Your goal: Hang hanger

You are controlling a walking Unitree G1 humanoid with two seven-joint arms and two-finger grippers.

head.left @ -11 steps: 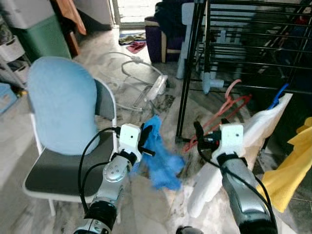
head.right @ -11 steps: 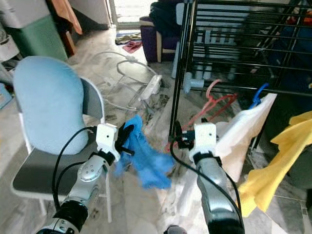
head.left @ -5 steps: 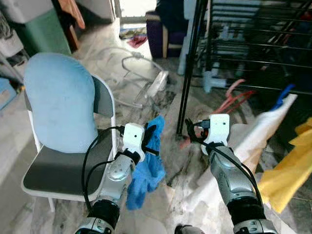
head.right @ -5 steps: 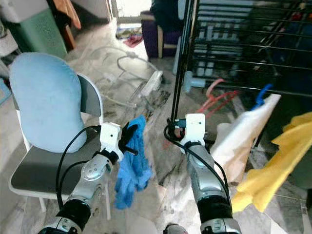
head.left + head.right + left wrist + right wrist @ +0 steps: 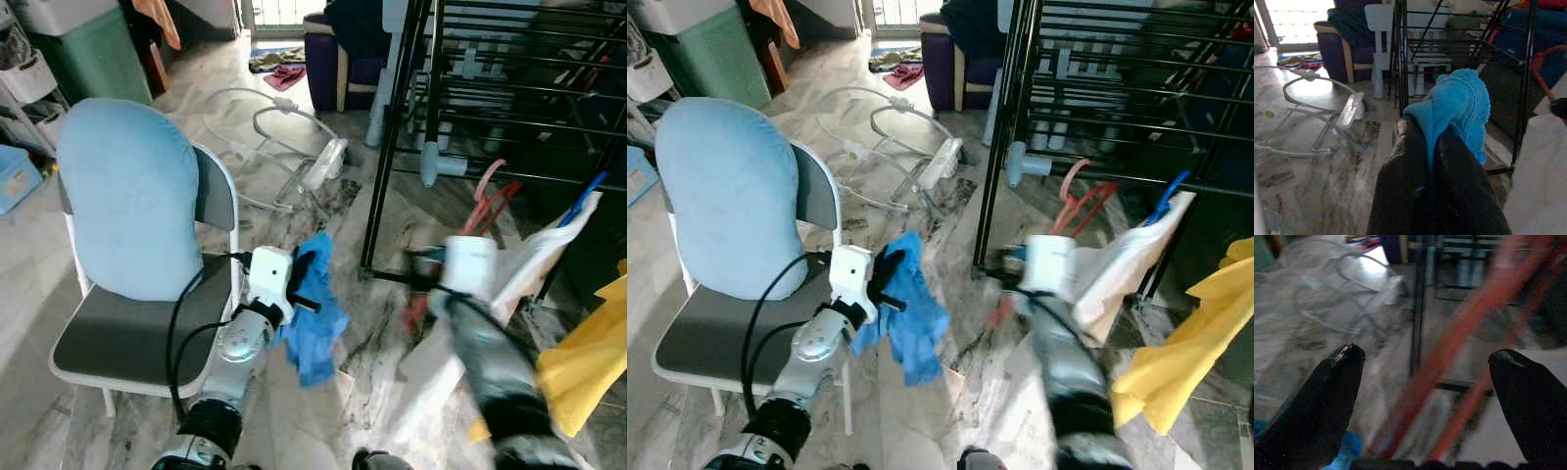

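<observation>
Late in the chore, the robot stands on the marble floor (image 5: 294,411) before a black drying rack (image 5: 509,88), both arms raised. Its left claw (image 5: 1425,132) is clenched on a bright blue cloth (image 5: 315,318), which drapes down from the fingertips and hangs free beside a white-framed chair (image 5: 127,333) with a pale blue padded back. The right arm shows blurred in the head views, and its right claw (image 5: 1427,364) is spread wide, the two black fingers (image 5: 1327,382) well apart. Between them runs a red hanger (image 5: 1469,328), streaked and soft in focus; whether it touches the claw at its base or merely lies beyond it cannot be told. From the head camera, that hanger (image 5: 487,191) rests just ahead of the right claw, hanging by its hook from the front rail of the rack, with a blue hanger (image 5: 580,194) and a white garment (image 5: 534,264) just past it and a yellow cloth (image 5: 588,357) further out to that side. Judged from this, the hanging is done: the hanger is hooked on the rail, and the right claw has let go of it.
</observation>
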